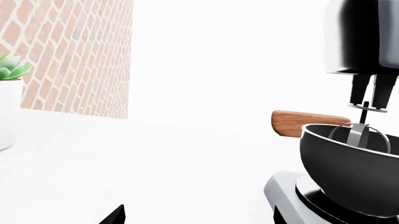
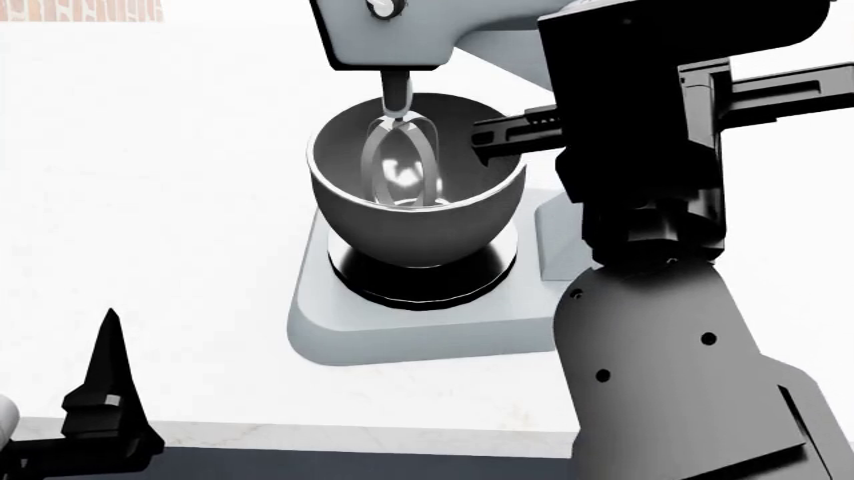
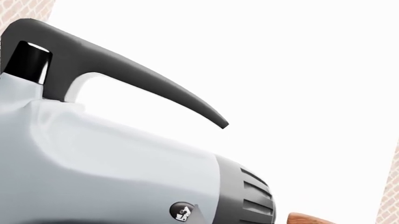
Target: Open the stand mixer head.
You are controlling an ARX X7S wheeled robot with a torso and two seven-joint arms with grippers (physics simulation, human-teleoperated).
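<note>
The stand mixer head point(image 2: 400, 30) is light grey and lies level, with its metal beater point(image 2: 400, 165) down in the shiny bowl point(image 2: 414, 190). It also shows in the left wrist view point(image 1: 361, 37) and fills the right wrist view point(image 3: 106, 158), with a small knob point(image 3: 179, 211) and a dark curved part point(image 3: 137, 79) above it. My right gripper point(image 3: 199, 214) shows as a black shape beside the mixer head, fingertips together. My right arm point(image 2: 641, 200) stands close to the right of the bowl. My left gripper point(image 1: 198, 217) is open and empty, low at the front left.
The mixer's grey base point(image 2: 400, 330) sits on a white counter whose front edge point(image 2: 334, 435) is near me. A wooden object point(image 1: 309, 123) lies behind the bowl. A potted plant point(image 1: 9, 102) and a brick wall point(image 1: 74, 56) are off to the side.
</note>
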